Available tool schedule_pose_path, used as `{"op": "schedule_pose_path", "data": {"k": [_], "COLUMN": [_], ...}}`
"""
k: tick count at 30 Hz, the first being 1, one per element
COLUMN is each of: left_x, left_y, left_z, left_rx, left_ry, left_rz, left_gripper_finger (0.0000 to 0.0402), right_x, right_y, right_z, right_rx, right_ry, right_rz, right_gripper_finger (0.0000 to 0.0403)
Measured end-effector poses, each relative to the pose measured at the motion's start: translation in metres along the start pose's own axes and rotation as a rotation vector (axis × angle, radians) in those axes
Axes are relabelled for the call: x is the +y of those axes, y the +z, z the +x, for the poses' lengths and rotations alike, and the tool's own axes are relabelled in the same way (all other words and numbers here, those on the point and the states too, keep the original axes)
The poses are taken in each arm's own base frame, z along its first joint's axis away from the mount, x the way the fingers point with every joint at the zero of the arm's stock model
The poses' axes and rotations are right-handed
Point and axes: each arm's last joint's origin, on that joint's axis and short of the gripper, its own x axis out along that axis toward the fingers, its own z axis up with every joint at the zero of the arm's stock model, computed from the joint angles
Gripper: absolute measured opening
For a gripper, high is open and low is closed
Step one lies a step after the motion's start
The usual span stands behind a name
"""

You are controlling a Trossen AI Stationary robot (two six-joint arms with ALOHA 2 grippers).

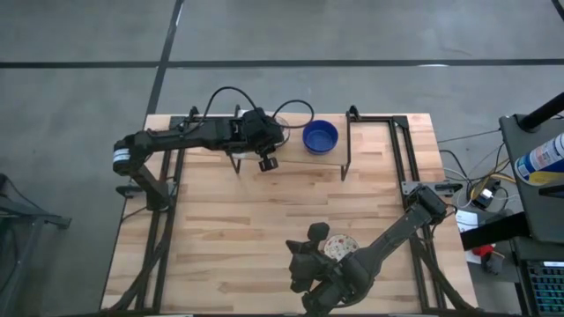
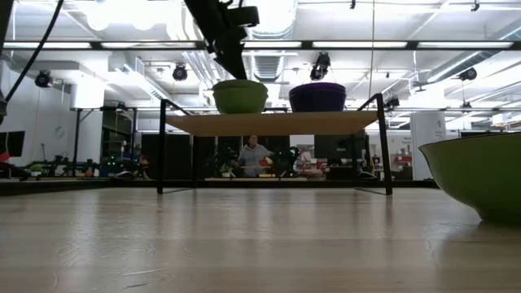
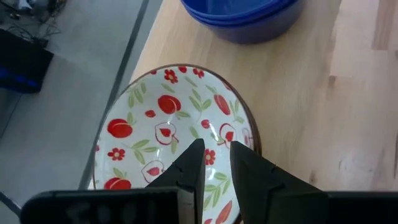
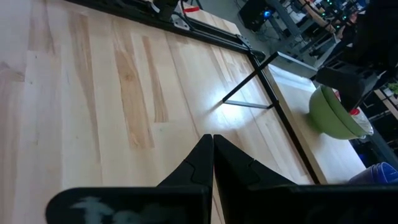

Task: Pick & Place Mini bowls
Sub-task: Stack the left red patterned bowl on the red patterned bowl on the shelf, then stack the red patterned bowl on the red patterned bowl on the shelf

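Observation:
A cream bowl with red fruit and green leaves inside, green outside [image 3: 155, 124] [image 2: 240, 96], sits on the raised wooden shelf [image 2: 269, 122] at the table's far side, with my left gripper [image 3: 216, 152] [image 1: 267, 138] part open just above it. Beside it on the shelf are nested cobalt blue bowls [image 3: 242, 18] [image 1: 320, 136] [image 2: 317, 96]. A second patterned bowl [image 1: 340, 247] [image 2: 480, 175] rests on the table near the front edge. My right gripper [image 4: 213, 146] [image 1: 304, 260] is shut and touching nothing, next to that bowl. My left gripper is above the patterned bowl at its rim [image 3: 251, 134] on the side toward the table's front. One finger [image 3: 189, 165] stands over the bowl's inside and the other covers the rim. The fingers slant down from the table's left. The bowl's base is on the shelf.
The shelf stands on thin black metal legs [image 1: 346, 145] [image 2: 161, 146]. Black frame rails [image 1: 401, 150] run along the table's sides. Bare wood lies between the shelf and the front bowl. People and equipment show in the room behind the table.

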Motion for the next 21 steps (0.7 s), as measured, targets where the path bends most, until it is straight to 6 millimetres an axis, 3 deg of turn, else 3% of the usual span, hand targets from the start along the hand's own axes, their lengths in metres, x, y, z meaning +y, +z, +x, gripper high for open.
{"op": "schedule_pose_path", "data": {"k": [5, 13, 21], "left_x": [0.004, 0.002, -0.023], "left_y": [0.005, 0.019, 0.022], "left_z": [-0.007, -0.035, -0.063], "left_rx": [-0.017, -0.105, -0.201], "left_ry": [0.067, 0.045, -0.195], "left_rz": [0.011, -0.022, -0.023], "left_gripper_finger": [0.0071, 0.0071, 0.0071], "right_x": [0.000, 0.000, 0.003], "right_y": [0.000, 0.000, 0.000], "right_z": [0.000, 0.000, -0.012], "right_rx": [0.000, 0.000, -0.025], "right_ry": [0.000, 0.000, 0.005], "right_rz": [-0.001, -0.009, -0.014], "right_gripper_finger": [0.0008, 0.0008, 0.0008]}}
